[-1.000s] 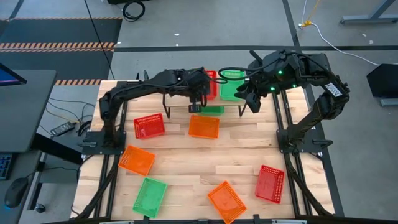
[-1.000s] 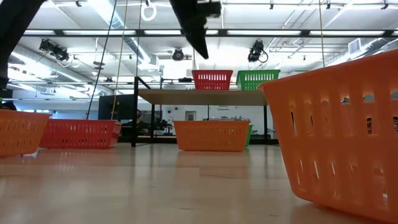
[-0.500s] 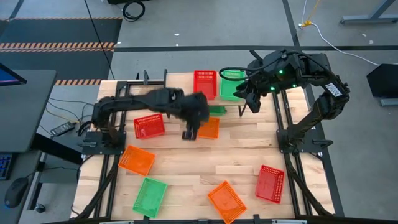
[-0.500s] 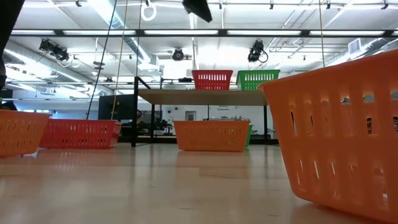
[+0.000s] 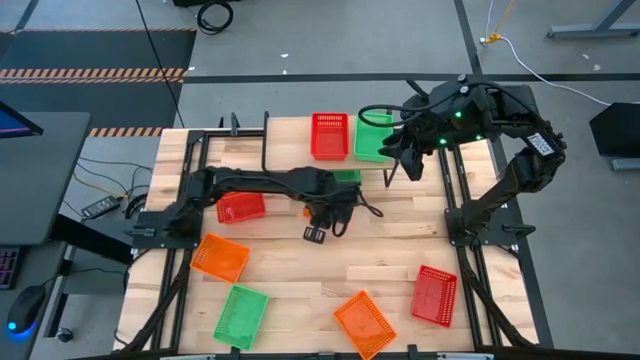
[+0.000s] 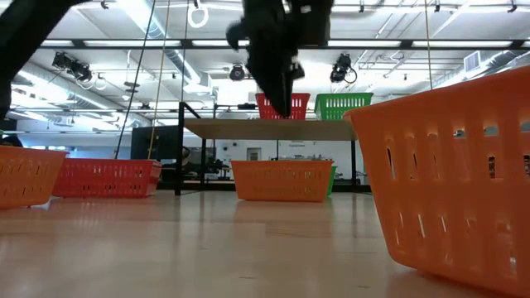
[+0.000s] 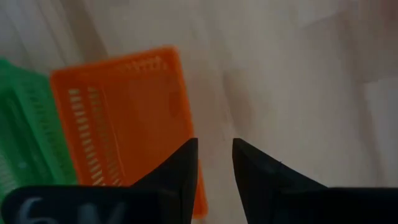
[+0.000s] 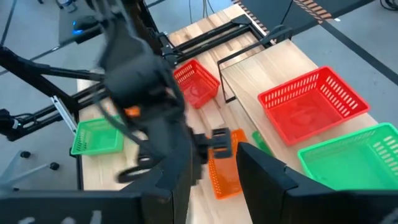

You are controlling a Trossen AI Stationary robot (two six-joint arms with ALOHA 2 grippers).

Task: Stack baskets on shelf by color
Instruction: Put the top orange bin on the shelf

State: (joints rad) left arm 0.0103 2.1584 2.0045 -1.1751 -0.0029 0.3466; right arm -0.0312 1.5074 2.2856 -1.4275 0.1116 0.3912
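Two baskets stand on the shelf (image 5: 288, 140): a red basket (image 5: 330, 135) and a green basket (image 5: 375, 138) side by side. An orange basket (image 7: 124, 118) sits on the table in front of the shelf, with a green basket (image 7: 18, 124) behind it under the shelf. My left gripper (image 5: 317, 233) hovers open above the orange basket's near edge, pointing down, and holds nothing. It also shows in the low view (image 6: 281, 103). My right gripper (image 5: 400, 170) waits open over the shelf's right end.
More baskets lie about the table: a red basket (image 5: 240, 207) under my left arm, an orange basket (image 5: 220, 257) and a green basket (image 5: 240, 315) near left, an orange basket (image 5: 363, 322) and a red basket (image 5: 433, 295) near right. Bare wood lies mid-table.
My left gripper has drawn back from the shelf, where it was by the red basket, toward the table's near edge. It has come lower and now stands over the orange basket. The red basket has stayed on the shelf. My right arm has kept still.
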